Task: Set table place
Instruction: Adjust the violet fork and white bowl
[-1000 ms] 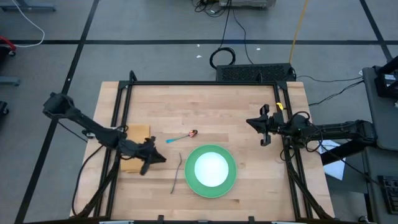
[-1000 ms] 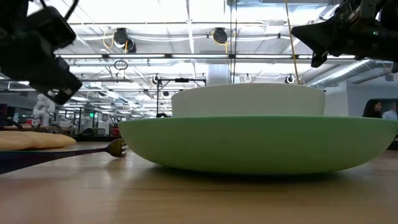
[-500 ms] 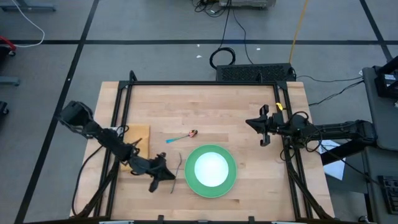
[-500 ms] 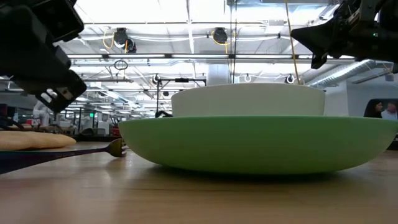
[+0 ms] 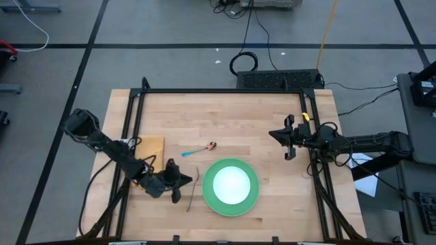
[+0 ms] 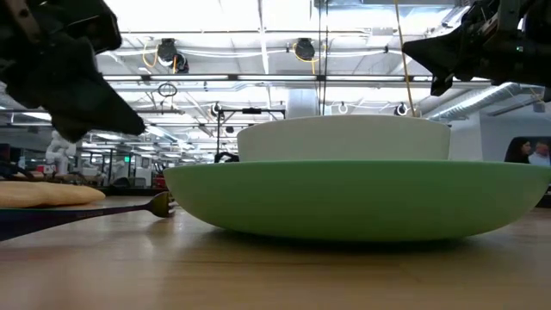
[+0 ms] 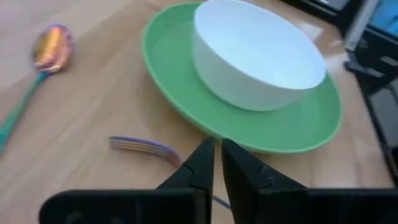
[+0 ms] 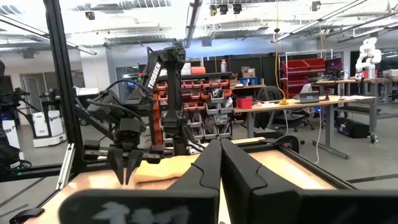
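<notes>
Fork (image 7: 140, 147) tines show only past left tool (image 7: 214, 163).

Left gripper (image 5: 178, 181) hovers low, fingers nearly together; right gripper (image 5: 275, 134) waits raised, fingers together.

Only readable text I can spot is "TROSSEN", in white letters running down the side of the left arm (image 8: 153, 74) as seen from the right wrist view. Everything else, like the red bins in the background, is too small to make out.
</notes>
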Controlling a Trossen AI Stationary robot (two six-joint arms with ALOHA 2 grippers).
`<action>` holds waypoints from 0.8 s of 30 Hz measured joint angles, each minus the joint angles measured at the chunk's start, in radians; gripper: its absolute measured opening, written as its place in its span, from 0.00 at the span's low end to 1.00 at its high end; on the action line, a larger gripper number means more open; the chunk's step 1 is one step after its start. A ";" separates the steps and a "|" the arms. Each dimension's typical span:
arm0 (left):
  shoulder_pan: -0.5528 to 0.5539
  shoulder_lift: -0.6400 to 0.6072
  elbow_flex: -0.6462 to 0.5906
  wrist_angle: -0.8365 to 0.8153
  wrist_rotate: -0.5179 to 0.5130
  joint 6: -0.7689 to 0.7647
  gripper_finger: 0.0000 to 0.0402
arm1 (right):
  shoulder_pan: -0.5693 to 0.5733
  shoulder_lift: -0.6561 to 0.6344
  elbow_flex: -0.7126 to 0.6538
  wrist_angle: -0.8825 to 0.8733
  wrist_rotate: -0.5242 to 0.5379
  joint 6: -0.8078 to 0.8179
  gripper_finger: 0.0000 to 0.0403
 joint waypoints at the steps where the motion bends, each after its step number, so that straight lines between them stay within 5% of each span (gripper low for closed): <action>1: -0.011 0.000 0.000 -0.003 -0.025 0.004 0.09 | 0.000 0.000 0.000 0.000 0.000 0.000 0.00; 4: -0.037 0.000 0.000 0.045 -0.049 0.076 0.09 | 0.000 0.000 0.000 0.000 0.000 0.000 0.00; 8: -0.046 0.000 0.000 0.165 0.063 0.090 0.09 | 0.000 -0.001 0.000 0.016 0.003 0.003 0.00; 12: -0.047 0.000 0.000 0.235 0.123 -0.035 0.09 | 0.000 -0.001 0.000 0.016 0.003 0.006 0.00; 20: -0.180 0.036 0.005 0.082 -0.146 -0.381 0.09 | 0.000 0.000 0.000 0.006 0.003 0.001 0.00; 24: -0.169 0.085 0.119 -0.141 -0.171 -0.536 0.09 | 0.000 0.000 0.000 -0.011 0.003 0.000 0.00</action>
